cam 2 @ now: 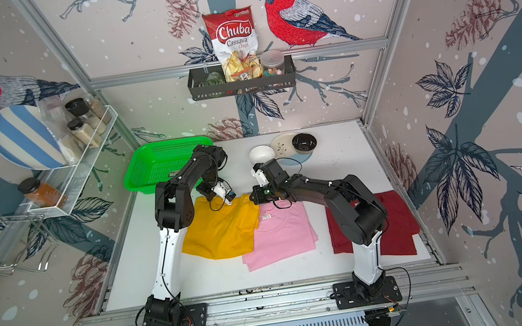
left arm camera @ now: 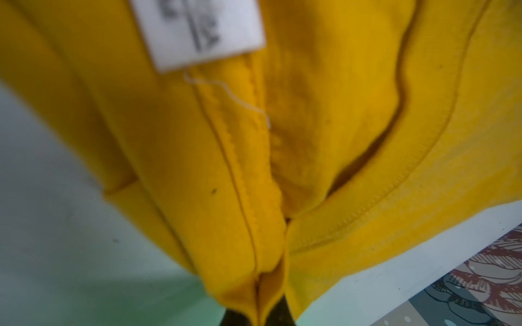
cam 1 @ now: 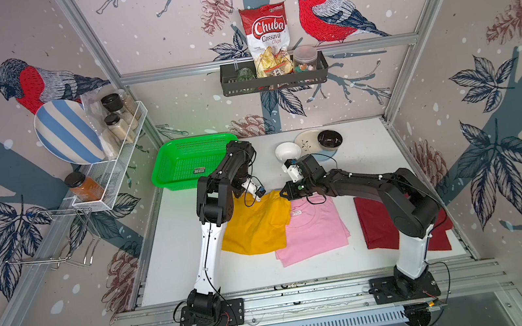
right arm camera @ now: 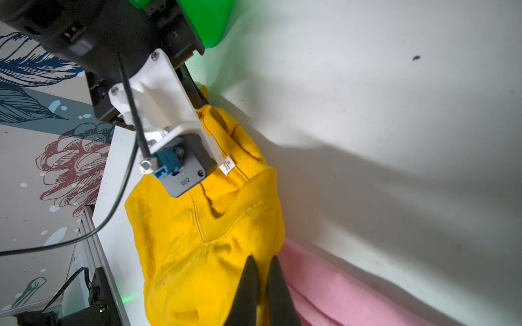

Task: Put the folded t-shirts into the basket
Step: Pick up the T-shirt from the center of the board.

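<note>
Three folded t-shirts lie in a row at the table's front in both top views: mustard yellow (cam 1: 254, 229) (cam 2: 220, 231), light pink (cam 1: 313, 229) (cam 2: 279, 233) and dark red (cam 1: 377, 224) (cam 2: 397, 221), the red partly under my right arm. My left gripper (cam 1: 242, 195) (left arm camera: 258, 304) is shut on the yellow shirt's (left arm camera: 310, 127) far edge by the collar and label. My right gripper (cam 1: 282, 193) (right arm camera: 262, 259) is shut on the yellow shirt's (right arm camera: 203, 254) far right corner, next to the pink one (right arm camera: 339, 296). The green basket (cam 1: 195, 140) (cam 2: 164, 144) stands empty at the back left, beyond my left arm.
A white bowl (cam 1: 287, 151), a patterned plate (cam 1: 308, 138) and a black bowl (cam 1: 329, 139) sit at the back of the table, behind my right wrist. A white mesh rack (cam 1: 117, 176) hangs on the left wall and a black rack (cam 1: 274, 81) on the back wall.
</note>
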`<control>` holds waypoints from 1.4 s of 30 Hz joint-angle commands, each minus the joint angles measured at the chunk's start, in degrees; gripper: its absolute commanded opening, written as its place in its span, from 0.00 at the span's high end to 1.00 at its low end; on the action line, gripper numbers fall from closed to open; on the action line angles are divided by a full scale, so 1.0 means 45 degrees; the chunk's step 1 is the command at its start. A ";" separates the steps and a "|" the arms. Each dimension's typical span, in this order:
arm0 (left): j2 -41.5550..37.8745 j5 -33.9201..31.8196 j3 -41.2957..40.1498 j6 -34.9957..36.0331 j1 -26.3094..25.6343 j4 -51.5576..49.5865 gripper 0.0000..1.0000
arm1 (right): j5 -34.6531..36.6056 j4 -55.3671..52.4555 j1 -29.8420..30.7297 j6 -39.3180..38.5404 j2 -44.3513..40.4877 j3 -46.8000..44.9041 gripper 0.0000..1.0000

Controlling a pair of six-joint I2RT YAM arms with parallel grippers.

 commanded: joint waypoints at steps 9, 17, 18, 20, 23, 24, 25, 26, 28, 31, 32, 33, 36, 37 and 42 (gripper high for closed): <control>-0.1126 0.1316 0.0775 -0.2243 -0.0078 -0.0211 1.00 | -0.0042 -0.0166 0.0106 -0.0307 -0.0527 0.0692 1.00; -0.3116 0.2022 0.0578 -0.4304 0.0466 -0.0350 1.00 | -0.0012 -0.0511 0.0324 -0.0302 -0.0648 0.2467 1.00; -0.3332 0.2004 0.0499 -0.4440 0.0592 -0.0298 1.00 | -0.0003 -0.0619 0.0360 -0.0384 -0.0628 0.2744 1.00; -0.3885 0.1909 0.0351 -0.4682 0.0893 -0.0161 1.00 | 0.0146 -0.0723 0.0411 -0.0641 -0.0575 0.3364 1.00; -0.4469 0.1885 0.0342 -0.4909 0.1254 -0.0244 1.00 | 0.0222 -0.0955 0.0461 -0.0903 -0.0508 0.4158 1.00; -0.4668 0.1960 0.0342 -0.5008 0.1382 -0.0262 1.00 | 0.0236 -0.0983 0.0480 -0.1008 -0.0515 0.4384 1.00; -0.4864 0.2043 0.0342 -0.5092 0.1517 -0.0255 1.00 | 0.0250 -0.0974 0.0509 -0.1124 -0.0502 0.4586 1.00; -0.5047 0.2117 0.0357 -0.5197 0.1637 -0.0193 1.00 | 0.0262 -0.0914 0.0555 -0.1255 -0.0495 0.4782 1.00; -0.5393 0.2140 0.0422 -0.5441 0.1871 -0.0032 1.00 | 0.0269 -0.0707 0.0617 -0.1541 -0.0448 0.5154 1.00; -0.5800 0.2183 0.0808 -0.5706 0.2222 -0.0051 1.00 | 0.0191 -0.0699 0.0725 -0.1811 -0.0208 0.6013 1.00; -0.5901 0.2195 0.0982 -0.5838 0.2350 -0.0055 1.00 | 0.0134 -0.0672 0.0760 -0.1878 -0.0092 0.6266 1.00; -0.6007 0.2153 0.1157 -0.5945 0.2485 -0.0061 1.00 | 0.0081 -0.0610 0.0808 -0.1980 0.0052 0.6520 1.00; -0.6124 0.1918 0.1660 -0.6161 0.3023 0.0040 1.00 | -0.0030 -0.0168 0.0989 -0.2141 0.0622 0.7237 1.00; -0.6106 0.1835 0.1828 -0.6141 0.3238 0.0064 1.00 | -0.0086 -0.0052 0.1059 -0.2139 0.0881 0.7545 1.00; -0.5576 0.1191 0.2773 -0.6150 0.4029 0.0333 1.00 | -0.0397 0.0034 0.1554 -0.2092 0.2651 0.9711 1.00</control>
